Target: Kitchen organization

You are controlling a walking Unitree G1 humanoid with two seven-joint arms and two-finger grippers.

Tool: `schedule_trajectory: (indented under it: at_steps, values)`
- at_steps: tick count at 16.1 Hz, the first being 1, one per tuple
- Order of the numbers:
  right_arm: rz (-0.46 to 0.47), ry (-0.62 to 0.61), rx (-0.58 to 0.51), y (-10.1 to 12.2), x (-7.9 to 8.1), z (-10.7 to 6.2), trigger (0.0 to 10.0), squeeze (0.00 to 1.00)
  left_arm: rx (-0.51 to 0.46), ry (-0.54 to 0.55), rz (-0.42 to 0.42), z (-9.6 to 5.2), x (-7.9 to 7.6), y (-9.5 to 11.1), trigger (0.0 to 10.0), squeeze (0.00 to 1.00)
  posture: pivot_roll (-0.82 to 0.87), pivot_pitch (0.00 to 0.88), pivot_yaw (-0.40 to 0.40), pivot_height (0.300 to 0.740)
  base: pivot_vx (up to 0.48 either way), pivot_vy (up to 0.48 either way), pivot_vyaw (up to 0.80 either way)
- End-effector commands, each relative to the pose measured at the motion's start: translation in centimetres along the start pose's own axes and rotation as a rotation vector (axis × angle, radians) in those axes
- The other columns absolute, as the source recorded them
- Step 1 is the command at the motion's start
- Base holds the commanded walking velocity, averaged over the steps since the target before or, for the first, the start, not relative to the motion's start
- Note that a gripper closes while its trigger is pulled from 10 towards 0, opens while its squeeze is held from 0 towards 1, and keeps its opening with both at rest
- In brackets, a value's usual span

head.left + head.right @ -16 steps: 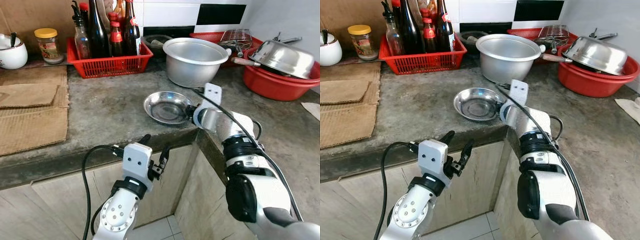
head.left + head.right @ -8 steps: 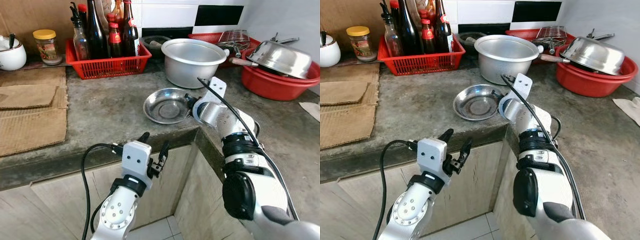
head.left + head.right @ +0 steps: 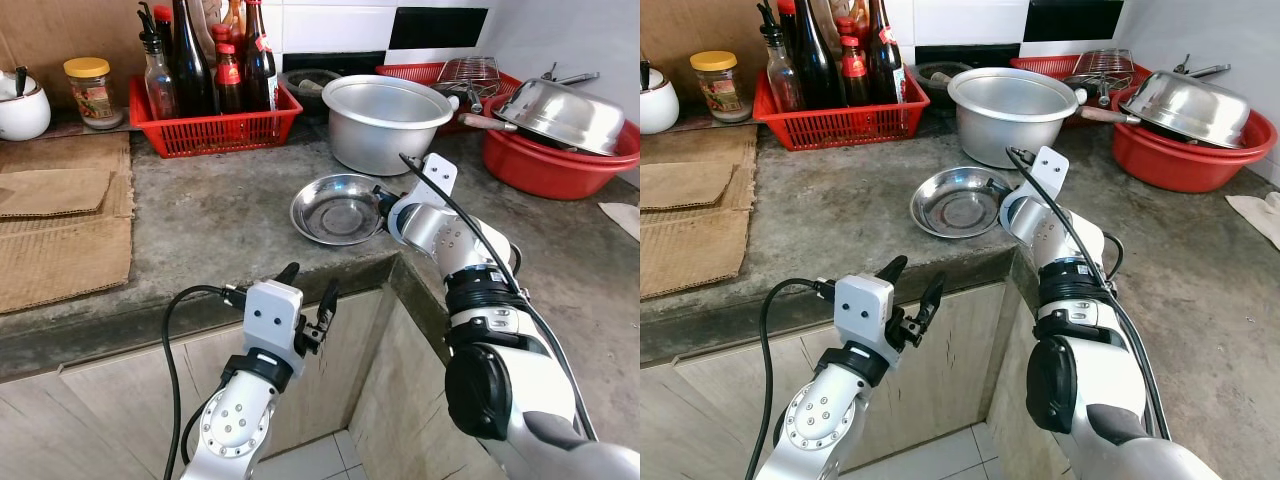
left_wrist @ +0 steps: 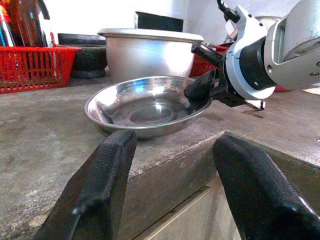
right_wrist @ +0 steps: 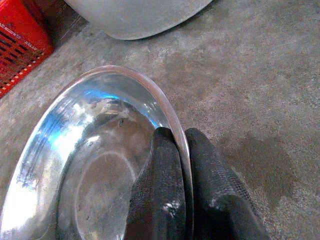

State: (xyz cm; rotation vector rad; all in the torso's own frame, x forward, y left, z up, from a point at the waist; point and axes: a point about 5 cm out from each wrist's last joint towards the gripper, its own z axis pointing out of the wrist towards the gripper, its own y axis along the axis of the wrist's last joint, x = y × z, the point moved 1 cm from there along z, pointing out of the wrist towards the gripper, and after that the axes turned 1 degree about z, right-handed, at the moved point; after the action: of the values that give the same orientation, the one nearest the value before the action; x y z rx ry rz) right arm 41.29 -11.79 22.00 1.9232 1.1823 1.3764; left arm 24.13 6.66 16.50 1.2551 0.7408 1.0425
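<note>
Nudged slightly farther onto the grey stone counter since a second ago, the shallow round steel dish sits before the large aluminium pot, its rim pinched by the right gripper, while the left gripper hovers wide open just off the counter edge.

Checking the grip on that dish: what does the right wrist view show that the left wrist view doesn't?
Right wrist view: two black fingers pinching the shallow round steel dish at its rim, one inside, one outside. Left wrist view: the open left gripper just off the grey stone counter edge, the big aluminium pot upright behind. Both: the dish, held by the right gripper.
</note>
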Motion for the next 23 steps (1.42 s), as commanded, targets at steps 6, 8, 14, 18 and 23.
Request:
schedule_trajectory:
  at_steps: [6,8,14,18,23]
  values:
    - [-0.001,-0.025,-0.006,0.0,-0.5,0.0,0.0,0.0,0.002,-0.001,0.001,0.1,-0.2,0.0,10.0,0.0,0.08,0.058,-0.124,0.74,0.0,0.0,0.0]
    - [-0.027,0.017,-0.262,1.5,-0.7,-2.2,0.0,0.0,-0.008,-0.004,0.01,0.5,0.2,0.0,10.0,0.0,0.07,0.001,-0.088,0.74,0.0,0.0,0.0]
    - [-0.099,0.11,-0.564,1.9,0.0,-6.8,0.0,0.0,-0.022,-0.014,0.021,1.0,0.4,0.1,10.0,0.0,0.07,0.0,-0.088,0.74,0.0,0.0,0.0]
    - [-0.328,0.07,-0.709,1.9,-0.8,-9.1,0.0,0.0,-0.029,-0.009,0.028,1.1,0.7,0.1,10.0,0.0,0.07,0.0,-0.091,0.74,0.0,0.0,0.0]
    - [-0.5,0.035,-0.744,0.3,-2.8,-11.2,0.0,0.0,-0.03,0.0,0.036,1.0,1.2,0.2,10.0,0.0,0.05,0.0,-0.078,0.74,0.0,0.0,0.0]
